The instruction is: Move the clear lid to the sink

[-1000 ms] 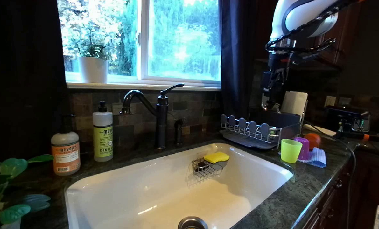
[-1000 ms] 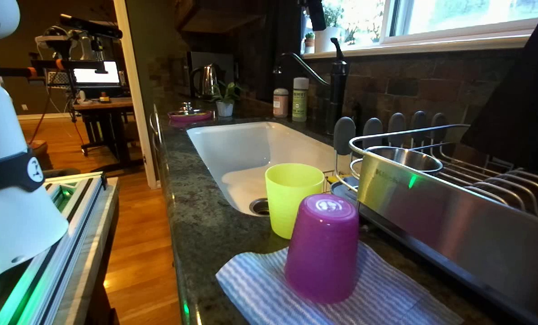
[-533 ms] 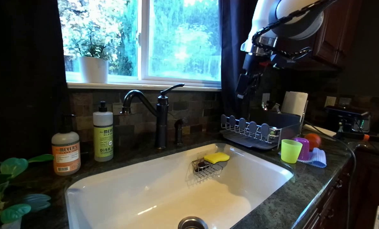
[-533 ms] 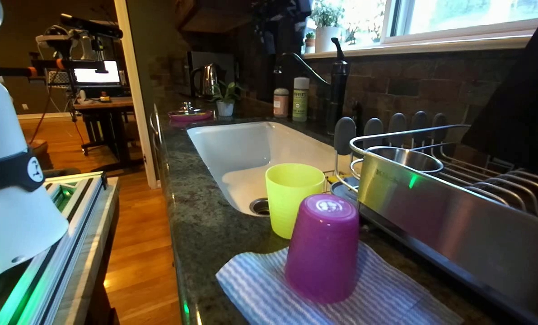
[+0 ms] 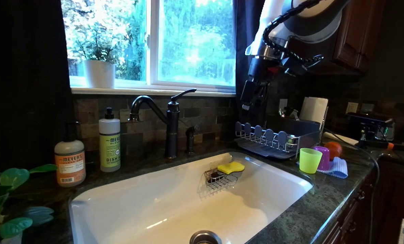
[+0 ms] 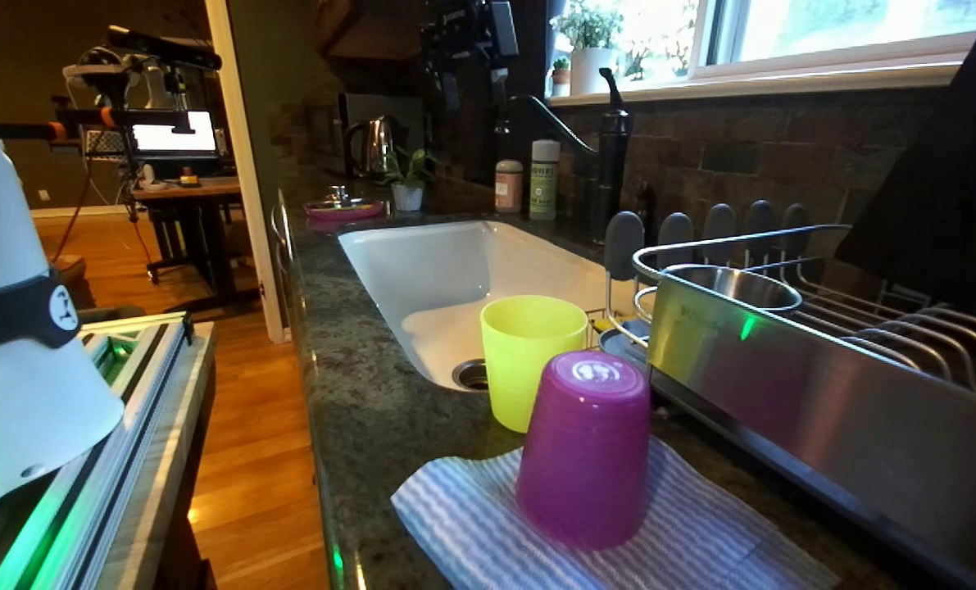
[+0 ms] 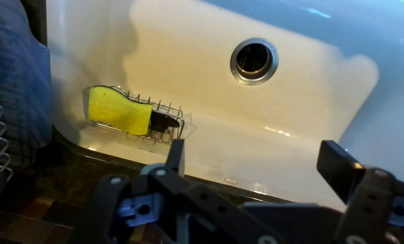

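Note:
A clear lid with a metal knob shows in an exterior view at the far end of the counter, on or within a pink rim; I cannot tell which. It is out of the wrist view. The white sink with its round drain fills the front of an exterior view. The sink also shows beyond the cups and under me in the wrist view. My gripper is open with nothing between its fingers, high above the sink's back edge. It also shows in both exterior views, dark and small.
A black faucet rises behind the sink. A wire caddy with a yellow sponge hangs inside it. A dish rack, a green cup and a purple cup stand beside it. Soap bottles and a plant stand on the counter.
My gripper has moved left in both exterior views, away from the dish rack side, and tilted. The cups, lid and sink have not moved.

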`<state>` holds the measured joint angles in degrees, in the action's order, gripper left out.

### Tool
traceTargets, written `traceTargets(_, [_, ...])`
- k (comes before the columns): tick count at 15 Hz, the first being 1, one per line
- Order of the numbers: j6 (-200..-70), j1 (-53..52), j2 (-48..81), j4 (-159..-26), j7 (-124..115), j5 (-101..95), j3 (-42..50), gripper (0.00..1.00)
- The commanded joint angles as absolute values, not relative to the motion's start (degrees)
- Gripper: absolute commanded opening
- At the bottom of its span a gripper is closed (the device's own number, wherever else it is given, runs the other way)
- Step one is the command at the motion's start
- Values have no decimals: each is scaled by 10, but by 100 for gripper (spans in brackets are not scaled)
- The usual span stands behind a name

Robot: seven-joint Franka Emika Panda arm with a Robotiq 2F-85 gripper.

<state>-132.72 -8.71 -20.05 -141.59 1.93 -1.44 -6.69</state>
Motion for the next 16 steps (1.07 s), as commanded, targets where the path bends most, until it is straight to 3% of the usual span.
traceTargets(1, [-1326,-85,-201,-1415,20,-14,-69,100])
traceTargets(6, [-1326,-85,-201,-1415,20,-14,-70,100])
traceTargets(16, [-1421,-186,19,-1311,-51,62,-183,100])
